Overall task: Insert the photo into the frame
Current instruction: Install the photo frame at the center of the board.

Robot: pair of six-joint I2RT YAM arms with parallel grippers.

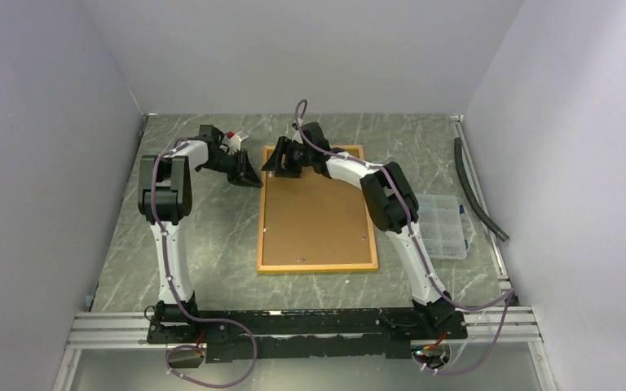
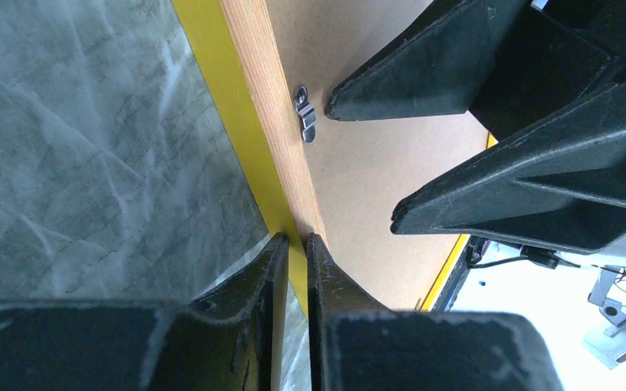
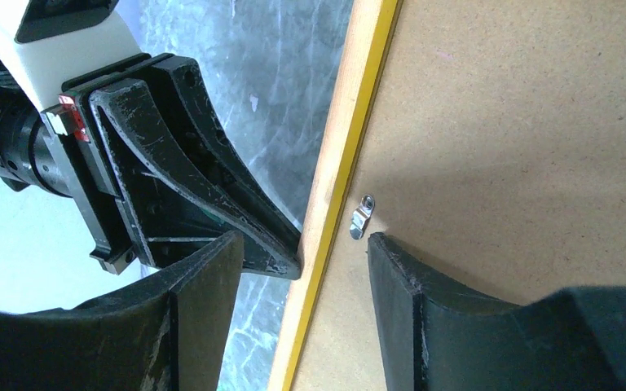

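The frame (image 1: 318, 266) lies face down on the table, its wood-coloured rear up and a brown backing board (image 1: 316, 216) inside it. My left gripper (image 1: 249, 177) is at the frame's far left edge. In the left wrist view its fingers (image 2: 296, 244) are shut on the yellow and wood rim (image 2: 253, 65). My right gripper (image 1: 281, 163) stands open astride that same rim (image 3: 303, 244). One finger is over the board beside a small metal clip (image 3: 361, 217); the other is off the frame, next to the left gripper. The photo is out of view.
A clear compartment box (image 1: 440, 226) stands right of the frame. A black hose (image 1: 477, 191) lies along the right wall. A small red and white part (image 1: 236, 138) sits on the left arm. Walls close in the table on three sides.
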